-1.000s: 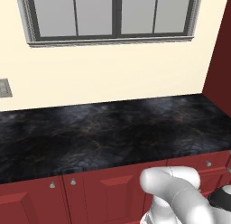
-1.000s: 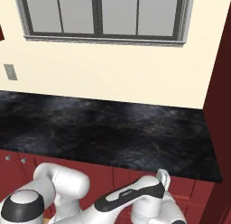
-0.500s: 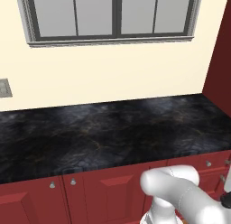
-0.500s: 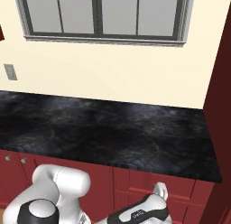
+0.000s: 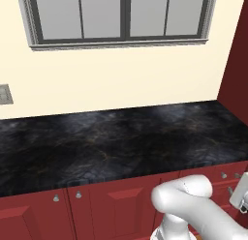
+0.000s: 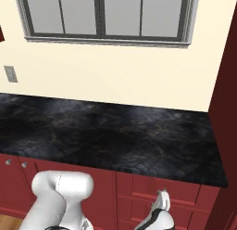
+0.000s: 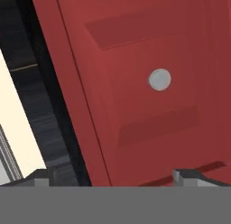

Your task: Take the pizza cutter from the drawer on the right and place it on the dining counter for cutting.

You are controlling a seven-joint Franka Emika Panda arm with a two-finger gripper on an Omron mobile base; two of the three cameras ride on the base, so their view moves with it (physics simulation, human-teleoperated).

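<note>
In the hand view my gripper (image 7: 115, 177) is open, its two dark fingertips (image 7: 43, 175) wide apart with nothing between them. It faces the shut dark red drawer (image 7: 135, 96) front from close by, with a round silver knob (image 7: 159, 79) just ahead of it. From the right base view the gripper (image 6: 161, 196) sits low against the drawer (image 6: 183, 187) under the black worktop's right end. The left base view catches the gripper (image 5: 240, 198) at the right edge. The pizza cutter is hidden. The dining counter is out of view.
A black marbled worktop (image 5: 116, 147) runs below a cream wall and a window (image 5: 121, 16). Red cabinet doors (image 5: 111, 210) with small knobs stand under it. A tall red cabinet side (image 6: 227, 108) closes off the right end. A wall outlet (image 5: 5, 94) is at the left.
The arm has dropped lower and the hand has swung down and forward to the drawer front under the worktop's right end. The jaws have stayed open.
</note>
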